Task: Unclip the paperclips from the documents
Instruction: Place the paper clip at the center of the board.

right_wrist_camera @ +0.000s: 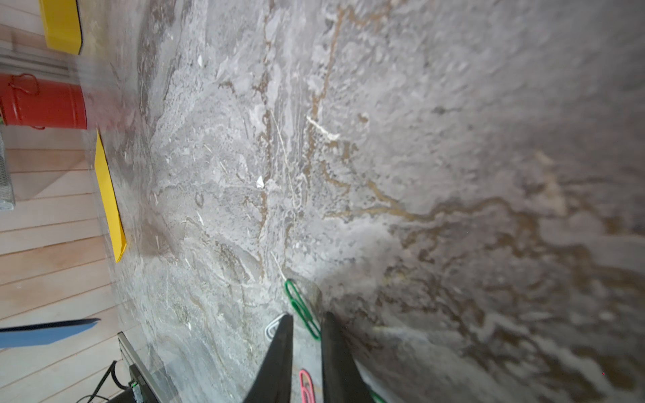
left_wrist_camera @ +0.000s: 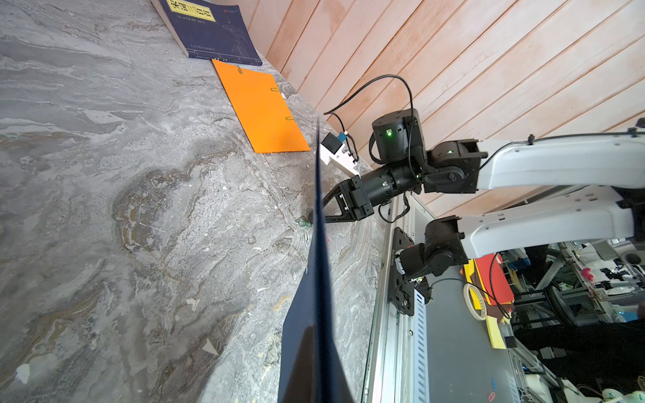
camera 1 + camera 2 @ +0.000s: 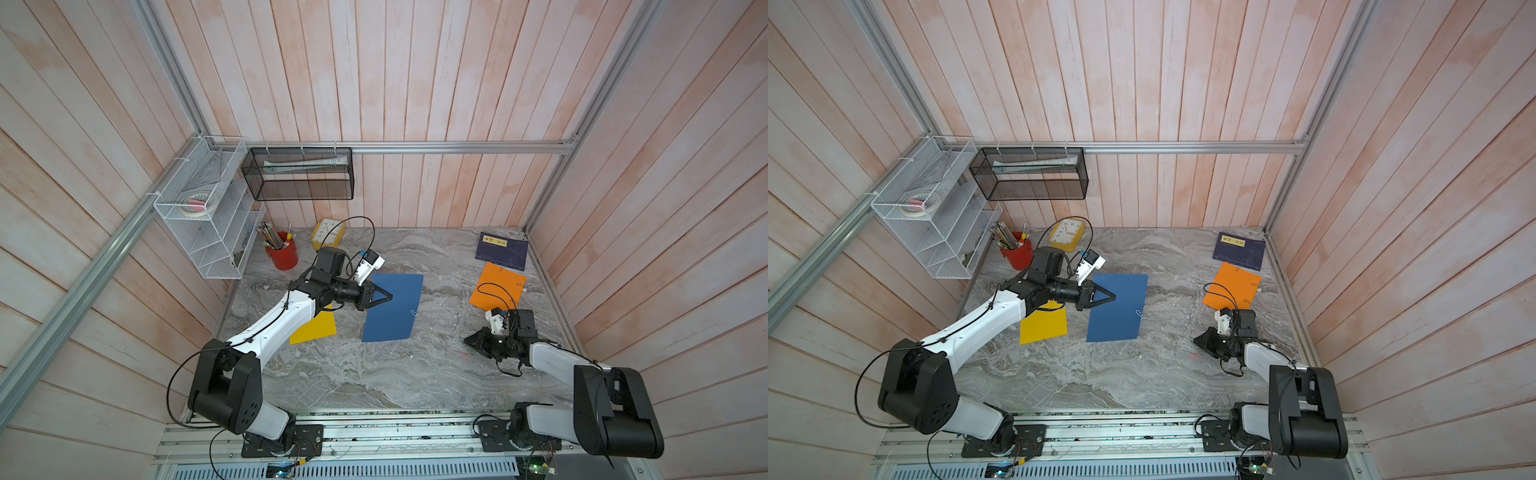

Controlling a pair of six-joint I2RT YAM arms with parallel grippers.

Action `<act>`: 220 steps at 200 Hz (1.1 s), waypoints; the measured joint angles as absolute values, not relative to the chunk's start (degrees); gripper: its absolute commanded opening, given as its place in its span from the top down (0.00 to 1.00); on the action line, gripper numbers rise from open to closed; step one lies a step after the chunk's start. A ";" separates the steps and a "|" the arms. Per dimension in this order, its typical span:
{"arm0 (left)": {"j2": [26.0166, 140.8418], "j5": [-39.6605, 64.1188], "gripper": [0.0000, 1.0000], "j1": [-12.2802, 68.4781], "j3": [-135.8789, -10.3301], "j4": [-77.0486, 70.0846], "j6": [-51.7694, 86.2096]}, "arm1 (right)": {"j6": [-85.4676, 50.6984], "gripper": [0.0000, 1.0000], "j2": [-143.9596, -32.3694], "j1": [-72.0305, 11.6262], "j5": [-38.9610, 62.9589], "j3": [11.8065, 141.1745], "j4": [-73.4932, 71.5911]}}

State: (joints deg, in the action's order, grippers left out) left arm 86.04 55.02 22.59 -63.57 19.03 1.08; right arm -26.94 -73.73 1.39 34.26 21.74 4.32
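My left gripper point(image 3: 388, 296) is closed on the left edge of the blue sheet point(image 3: 395, 322). The left wrist view shows this sheet edge-on, raised from the desk point(image 3: 374, 374) on the held side. One silver paperclip point(image 3: 413, 312) sits on its right edge, opposite to my grip.

My right gripper point(image 1: 307, 315) is low over the desk at the front right, with the jaws a little apart and nothing between them pinched. A green paperclip point(image 1: 302, 308) lies flat on the desk in the gap at the fingertips. A pink paperclip point(image 1: 306, 383) lies nearer the front, and a white paperclip point(image 1: 274, 326) is beside one finger. I judge these three as already free.

The orange sheet point(image 3: 497, 286) lies flat near the right wall, with three small clips point(image 2: 275, 89) on its edges. The yellow sheet point(image 3: 313, 330) is partly under my left arm, and I cannot see any clip on it.

I expect the sheets to be light and thin, bending easily when held by one edge only. The clips are thin, smooth wire, so they will probably slip. I would take the silver one at its outer loop, close to the paper edge, and pull it straight off that edge. A deeper pinch could catch the paper too.
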 measured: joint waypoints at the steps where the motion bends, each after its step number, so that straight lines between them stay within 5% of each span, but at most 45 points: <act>1: 86.04 55.02 1.00 22.61 -63.57 19.00 1.08 | -26.92 0.77 -73.67 1.39 34.26 21.74 4.36; 143: 86.06 55.46 1.00 22.55 -63.57 18.59 1.10 | -23.92 0.71 -69.60 1.28 34.13 25.80 8.16; 182: 86.06 56.82 1.00 22.55 -63.57 18.24 1.34 | -21.15 0.61 -67.20 -2.22 37.95 28.16 6.46; 220: 86.08 59.37 1.00 22.55 -63.57 15.94 2.68 | -21.56 0.41 -62.33 -7.35 45.58 27.57 -3.75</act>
State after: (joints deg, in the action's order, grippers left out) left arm 86.08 59.37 22.55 -63.57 15.94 2.68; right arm -21.56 -62.33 -7.35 45.58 27.57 -3.75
